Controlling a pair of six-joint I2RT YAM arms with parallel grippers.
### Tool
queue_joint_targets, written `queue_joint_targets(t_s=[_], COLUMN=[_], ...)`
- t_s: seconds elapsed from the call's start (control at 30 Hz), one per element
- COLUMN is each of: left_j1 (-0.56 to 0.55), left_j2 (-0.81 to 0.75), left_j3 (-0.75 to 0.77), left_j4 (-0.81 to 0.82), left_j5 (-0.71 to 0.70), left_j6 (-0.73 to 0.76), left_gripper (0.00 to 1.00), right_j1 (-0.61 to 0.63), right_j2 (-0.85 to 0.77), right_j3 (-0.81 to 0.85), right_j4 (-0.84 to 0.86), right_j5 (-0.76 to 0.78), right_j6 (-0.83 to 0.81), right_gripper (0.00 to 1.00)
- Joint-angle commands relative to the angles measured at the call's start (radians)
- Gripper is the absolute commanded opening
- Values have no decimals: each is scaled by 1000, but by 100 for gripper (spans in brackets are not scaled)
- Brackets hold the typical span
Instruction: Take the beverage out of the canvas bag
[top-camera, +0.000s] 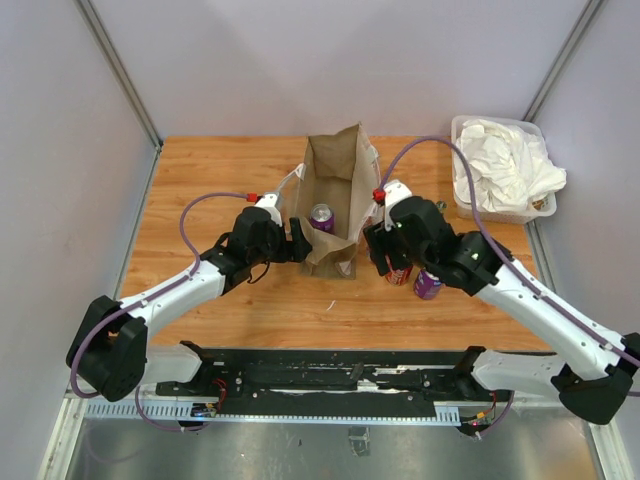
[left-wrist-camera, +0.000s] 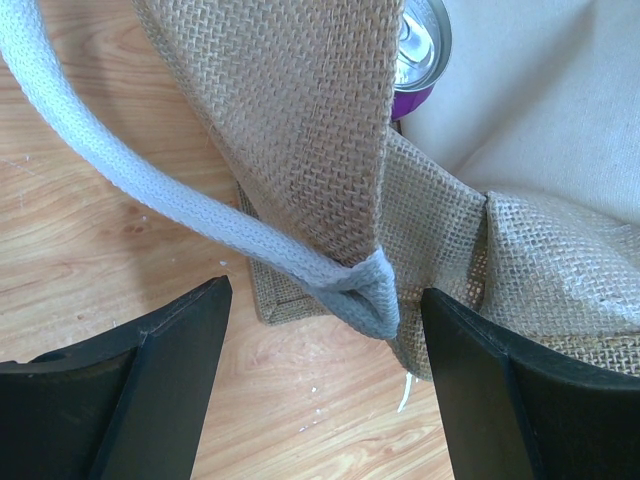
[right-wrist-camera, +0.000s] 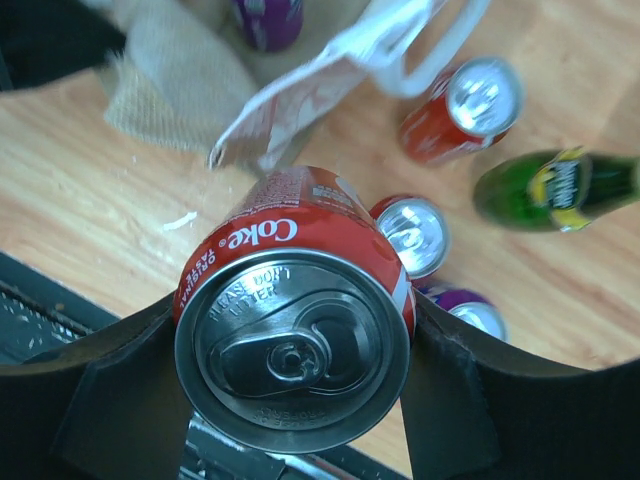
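The left arm reaches in low from the left of the canvas bag. Its left gripper is spread wide on either side of the bag's near-left corner, where the white handle is sewn on. The right arm bends in from the bag's right, and the right gripper pinches a red cola can upright just beside the bag. A purple can stands inside the bag.
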Motion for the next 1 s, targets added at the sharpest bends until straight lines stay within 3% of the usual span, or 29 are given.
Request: queue_joint_targets(t_s=[0.0, 0.2, 0.7, 0.97], left_j1=[-12, -12, -12, -12], left_j2=[26, 25, 3, 4], left_j3=[2, -2, -10, -5], left_j4=[-87, -86, -92, -96], left_j5=[-27, -23, -29, -30], left_j6=[30, 25, 23, 21], left_gripper=[81, 81, 82, 82], right_j1=[47, 44, -72, -154], right_j2=[-2, 75, 274, 389], right_j3=[-68, -91, -192, -147], right_j4=[73, 111, 335, 390], right_j5=[13, 69, -79, -98], right_j6=[88, 95, 103, 77], right_gripper=[1, 1, 1, 1])
